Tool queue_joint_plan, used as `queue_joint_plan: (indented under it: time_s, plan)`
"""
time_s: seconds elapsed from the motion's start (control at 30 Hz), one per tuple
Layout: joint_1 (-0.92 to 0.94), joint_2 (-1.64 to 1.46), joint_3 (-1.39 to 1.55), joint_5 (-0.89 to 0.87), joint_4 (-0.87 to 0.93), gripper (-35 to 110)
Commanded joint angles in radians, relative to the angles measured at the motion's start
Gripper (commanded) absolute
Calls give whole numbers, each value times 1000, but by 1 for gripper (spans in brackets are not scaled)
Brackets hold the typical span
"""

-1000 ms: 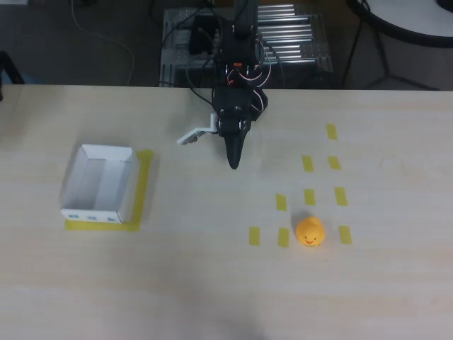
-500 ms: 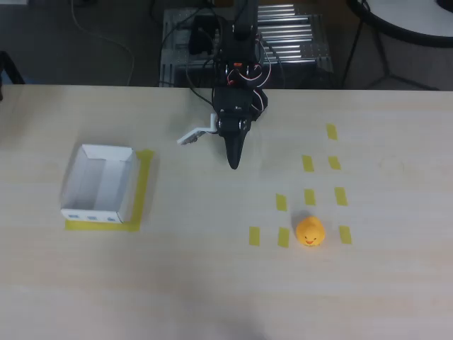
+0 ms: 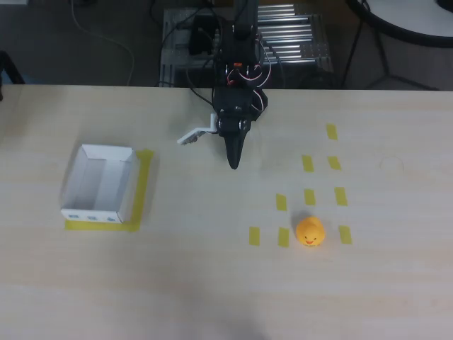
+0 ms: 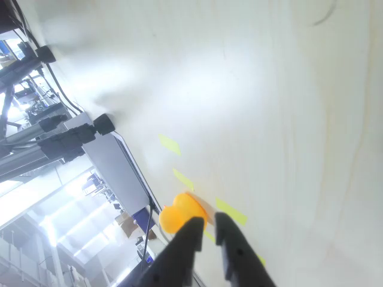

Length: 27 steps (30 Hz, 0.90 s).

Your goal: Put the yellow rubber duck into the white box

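Pale wood-grain tabletop (image 3: 212, 283) is spread across the overhead view, with a dark floor and a metal rack (image 3: 283, 39) seen along the upper edge. At upper centre the black arm (image 3: 237, 78) is reached in over the table's far edge, and its gripper (image 3: 233, 161) is pointed down the frame toward the table's middle, its dark fingers drawn together to a narrow point with nothing held between them; a small white piece (image 3: 192, 135) is seen jutting out to the left of it. In the wrist view the gripper (image 4: 204, 230) is seen at the bottom centre, the two dark fingers nearly together with only a thin gap between them. The yellow rubber duck (image 3: 310, 231) is found in the lower right of the overhead view, resting on the table among short strips of yellow tape (image 3: 308, 163), well apart from the gripper. In the wrist view the duck (image 4: 181, 213) is glimpsed just beyond the fingertips. Over at the left, the white box (image 3: 100, 183) is seen open and empty, set on a yellow tape outline (image 3: 144, 185), blue marks on its lower wall.
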State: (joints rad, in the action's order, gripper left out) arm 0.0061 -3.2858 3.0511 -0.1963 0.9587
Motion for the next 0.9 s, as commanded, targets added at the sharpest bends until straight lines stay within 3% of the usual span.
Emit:
queue_joint_plan:
  time_s: [0.0, 0.5, 0.63, 0.83, 0.87]
  plan:
    - [26, -49, 21, -6, 18, 0]
    - [-2, 31, -29, 46, -52, 0]
    - [15, 219, -285, 161, -11, 0]
    - [54, 630, -732, 184, 64, 3]
    - [37, 689, -798, 262, 103, 4]
